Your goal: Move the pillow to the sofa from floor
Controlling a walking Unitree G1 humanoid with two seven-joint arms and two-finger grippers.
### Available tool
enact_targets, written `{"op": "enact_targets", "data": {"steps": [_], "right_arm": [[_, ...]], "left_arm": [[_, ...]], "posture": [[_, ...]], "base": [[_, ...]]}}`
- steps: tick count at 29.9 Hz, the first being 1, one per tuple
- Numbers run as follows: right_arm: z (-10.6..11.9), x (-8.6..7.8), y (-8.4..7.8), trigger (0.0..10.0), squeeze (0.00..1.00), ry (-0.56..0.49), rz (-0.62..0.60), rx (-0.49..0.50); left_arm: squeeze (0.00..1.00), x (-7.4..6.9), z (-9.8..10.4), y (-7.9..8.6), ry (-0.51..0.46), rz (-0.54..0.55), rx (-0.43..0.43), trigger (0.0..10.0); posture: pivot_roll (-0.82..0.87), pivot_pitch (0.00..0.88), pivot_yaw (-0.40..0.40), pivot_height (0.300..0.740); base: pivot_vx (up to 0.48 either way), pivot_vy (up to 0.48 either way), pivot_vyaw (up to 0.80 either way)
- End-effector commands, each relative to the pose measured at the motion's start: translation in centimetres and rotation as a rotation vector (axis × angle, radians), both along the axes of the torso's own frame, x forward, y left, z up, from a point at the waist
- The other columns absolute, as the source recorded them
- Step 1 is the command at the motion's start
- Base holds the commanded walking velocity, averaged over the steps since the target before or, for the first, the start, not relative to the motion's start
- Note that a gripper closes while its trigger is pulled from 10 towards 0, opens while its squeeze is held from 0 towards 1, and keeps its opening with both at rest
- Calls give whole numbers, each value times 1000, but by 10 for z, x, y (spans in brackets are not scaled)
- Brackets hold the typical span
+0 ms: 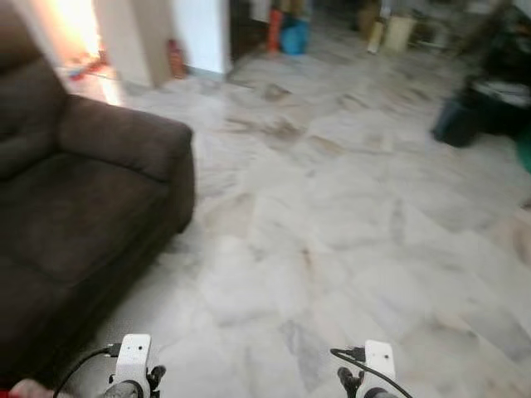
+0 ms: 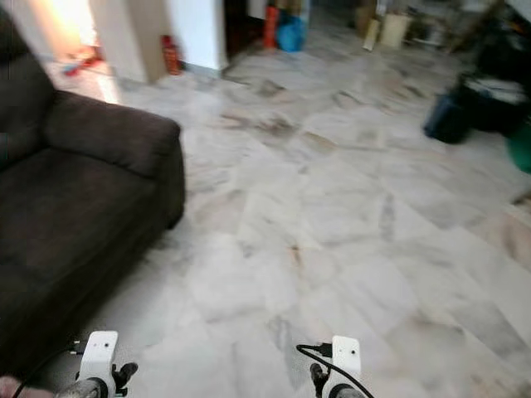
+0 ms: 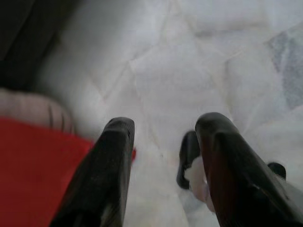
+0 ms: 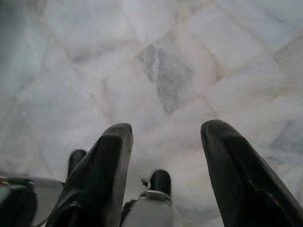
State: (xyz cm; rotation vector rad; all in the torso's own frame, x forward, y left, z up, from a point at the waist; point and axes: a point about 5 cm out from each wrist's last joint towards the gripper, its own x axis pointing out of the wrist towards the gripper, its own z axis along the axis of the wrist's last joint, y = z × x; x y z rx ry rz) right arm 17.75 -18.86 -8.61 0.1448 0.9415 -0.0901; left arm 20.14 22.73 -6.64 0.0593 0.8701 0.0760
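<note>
A red pillow (image 3: 33, 179) with a pale striped edge lies on the marble floor, close beside the left fingertip of my left gripper (image 3: 165, 124). That gripper is open, holds nothing and hangs low over the floor. A sliver of the pillow (image 1: 15, 388) also peeks in at the bottom left of the left eye view, at the foot of the dark brown sofa (image 1: 75, 207). My right gripper (image 4: 166, 127) is open too, above bare marble tiles. Both wrists (image 1: 133, 361) (image 1: 377, 361) sit at the lower edge of the eye views.
The sofa's armrest (image 1: 133, 137) juts out on my left. Pale marble floor (image 1: 332, 232) stretches ahead and to the right. A white pillar (image 1: 199, 33), a red canister (image 1: 175, 58) and a blue bag (image 1: 293, 35) stand far back. Dark clutter (image 1: 460, 120) sits far right.
</note>
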Motion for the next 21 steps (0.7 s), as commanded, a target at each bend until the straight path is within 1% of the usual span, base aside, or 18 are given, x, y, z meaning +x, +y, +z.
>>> {"op": "enact_targets", "data": {"steps": [1,21], "right_arm": [[-1,-2,2,10000,0,13,2,5],[-2,-4,3,10000,0,19,15,5]], "left_arm": [[0,-1,0,3,7,21,4,10000],[0,-3,-1,5,13,21,11,10000]], "posture": [[99,0,-62,740],[103,0,-61,740]], "base": [[0,0,800],[0,0,800]]}}
